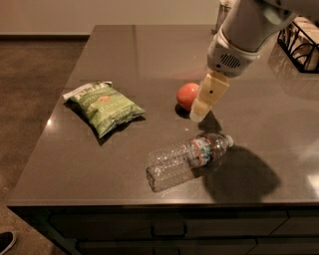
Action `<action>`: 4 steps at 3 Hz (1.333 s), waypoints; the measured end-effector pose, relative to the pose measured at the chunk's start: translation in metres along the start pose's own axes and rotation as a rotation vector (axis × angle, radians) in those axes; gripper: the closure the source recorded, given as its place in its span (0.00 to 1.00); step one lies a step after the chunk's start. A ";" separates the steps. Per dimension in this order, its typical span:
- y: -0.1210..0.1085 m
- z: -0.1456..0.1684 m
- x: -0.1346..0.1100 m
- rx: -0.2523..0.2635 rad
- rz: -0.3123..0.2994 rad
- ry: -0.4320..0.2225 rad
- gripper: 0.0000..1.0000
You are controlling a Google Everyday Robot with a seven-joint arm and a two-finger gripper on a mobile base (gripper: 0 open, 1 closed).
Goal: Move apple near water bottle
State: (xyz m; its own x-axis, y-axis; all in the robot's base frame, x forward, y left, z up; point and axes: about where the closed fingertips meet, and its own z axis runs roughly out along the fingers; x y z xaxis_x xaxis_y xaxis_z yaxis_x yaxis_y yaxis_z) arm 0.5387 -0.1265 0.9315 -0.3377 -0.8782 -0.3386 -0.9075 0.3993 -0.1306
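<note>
The apple [186, 94] is a small orange-red fruit in the middle of the dark table [149, 55]. The water bottle [188, 159] lies on its side in front of it, clear and crinkled, with its white cap pointing right and a red-edged label. My gripper [198, 112] hangs from the white arm at the upper right. Its cream-coloured fingers [209, 94] reach down just to the right of the apple and partly cover its right side. It stands above and behind the bottle's cap end.
A green chip bag [104, 105] lies at the left of the table. A black wire basket [301, 42] stands at the far right. A metallic container [222, 12] shows at the back, mostly hidden by my arm.
</note>
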 end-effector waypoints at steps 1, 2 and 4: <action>-0.017 0.017 -0.011 0.007 0.022 0.005 0.00; -0.037 0.028 -0.013 0.020 0.036 0.019 0.00; -0.049 0.057 -0.017 -0.001 0.031 0.052 0.00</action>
State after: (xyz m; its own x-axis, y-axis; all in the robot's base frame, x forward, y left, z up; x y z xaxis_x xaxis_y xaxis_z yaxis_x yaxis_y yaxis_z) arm 0.6036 -0.1160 0.8907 -0.3780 -0.8782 -0.2931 -0.8967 0.4260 -0.1201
